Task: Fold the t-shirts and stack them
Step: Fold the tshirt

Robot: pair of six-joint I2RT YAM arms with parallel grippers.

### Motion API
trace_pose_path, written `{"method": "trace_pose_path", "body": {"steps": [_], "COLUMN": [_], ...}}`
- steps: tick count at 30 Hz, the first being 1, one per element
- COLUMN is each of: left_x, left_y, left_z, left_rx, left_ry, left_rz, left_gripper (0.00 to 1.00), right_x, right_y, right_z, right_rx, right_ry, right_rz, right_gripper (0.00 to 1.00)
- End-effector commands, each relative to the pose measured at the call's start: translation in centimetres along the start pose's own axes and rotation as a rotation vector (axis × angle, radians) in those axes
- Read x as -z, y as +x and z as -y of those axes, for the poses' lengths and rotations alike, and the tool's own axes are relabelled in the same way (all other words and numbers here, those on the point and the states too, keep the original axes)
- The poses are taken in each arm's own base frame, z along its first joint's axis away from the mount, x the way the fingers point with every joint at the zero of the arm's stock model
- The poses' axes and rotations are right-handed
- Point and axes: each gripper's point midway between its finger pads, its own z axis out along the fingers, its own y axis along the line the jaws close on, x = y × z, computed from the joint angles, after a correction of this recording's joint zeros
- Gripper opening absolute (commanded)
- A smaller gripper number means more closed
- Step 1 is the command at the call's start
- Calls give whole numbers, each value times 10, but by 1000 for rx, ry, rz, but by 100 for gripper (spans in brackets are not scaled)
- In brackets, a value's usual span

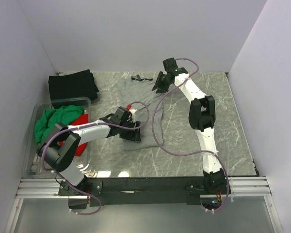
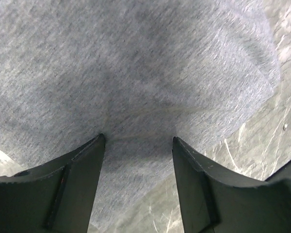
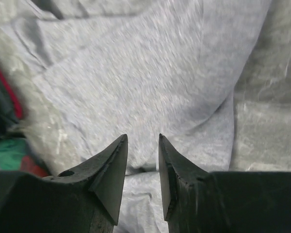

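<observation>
I am partway through folding the large heather-grey cotton t-shirt (image 1: 140, 97), which lies spread along the middle of the grey marble-patterned table (image 1: 233, 121), its dark inner collar (image 1: 140, 77) at the far end and its hem towards my bases. My left gripper (image 2: 138, 138) sits low over the near left part of the shirt. Its fingers are well apart and hold nothing, and a faint crease or seam in the cloth runs across just beyond the tips. My right gripper (image 3: 142, 137) is over the far end near the collar, with only a narrow gap between its fingers. That view is blurred, but I see cloth lying below the gap and nothing pinched in it. The shirt looks narrowed lengthwise already, so I judge the step in hand to be taking hold for the next fold. For that, each gripper needs to come down onto an edge, catch only the layers meant to move, and carry them over evenly so the cloth does not bunch. The folded black t-shirt (image 1: 72, 87) rests at the far left of the table. The crumpled green t-shirt (image 1: 53, 121) and the red t-shirt (image 1: 80, 145) are in the clear plastic bin (image 1: 31, 160) on the left, not yet folded. I can read no brand, label or lettering, and no chest logo shows on the grey shirt from here.
</observation>
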Motion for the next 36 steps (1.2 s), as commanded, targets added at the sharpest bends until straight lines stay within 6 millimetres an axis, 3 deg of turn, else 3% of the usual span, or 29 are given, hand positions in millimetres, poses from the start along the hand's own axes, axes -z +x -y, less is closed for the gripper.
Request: {"method": "trace_pose_path", "body": {"steps": [1,2,3,4,5,6,7,8,9,10,11,12,13,16,17,21,22,26,30,36], "left_x": [5,6,8,11,13,16,20,25,29,33,39,43,48,54,59,58,61,61,54,49], "left_y": [46,39,35,17,9,1,-12,-19,-25,-30,-35,-38,-37,-28,-27,5,7,24,49,58], "left_z": [-19,-17,-16,-11,-9,-7,-2,0,0,-1,2,0,0,-9,-6,-28,-27,-21,-28,-29], "left_rx": [20,20,22,17,19,21,21,27,32,39,53,67,82,128,148,254,262,299,327,347], "left_ry": [-94,-98,-110,-107,-111,-122,-121,-125,-134,-147,-143,-144,-137,-127,-100,-99,-88,-29,-38,-30], "left_rz": [-185,-172,-169,-132,-115,-96,-72,-53,-34,-21,2,14,28,32,45,-7,1,-24,-85,-110], "left_gripper": [65,65,66,66,67,67,67,68,69,69,69,70,70,71,72,71,71,72,71,70], "right_x": [41,42,56,61,56,74,78,73,91,96,91,107,103,121,118,128,126,129,126,117], "right_y": [-21,-15,-14,-10,6,10,18,39,42,51,73,77,96,122,143,190,207,243,272,287], "right_z": [-49,-42,-46,-43,-27,-31,-26,-5,-7,-1,17,16,32,38,52,69,80,89,93,98], "right_rx": [36,45,63,74,84,102,111,119,131,136,133,141,129,113,97,111,102,107,140,145], "right_ry": [-152,-136,-143,-135,-100,-110,-104,-67,-80,-75,-51,-65,-40,-68,-55,-55,-39,-54,-48,-30], "right_rz": [82,64,72,66,22,30,18,-30,-11,-21,-67,-53,-90,-120,-166,-246,-285,-362,-433,-465], "right_gripper": [39,39,39,39,39,39,39,39,39,40,40,40,40,41,41,42,42,42,42,42]}}
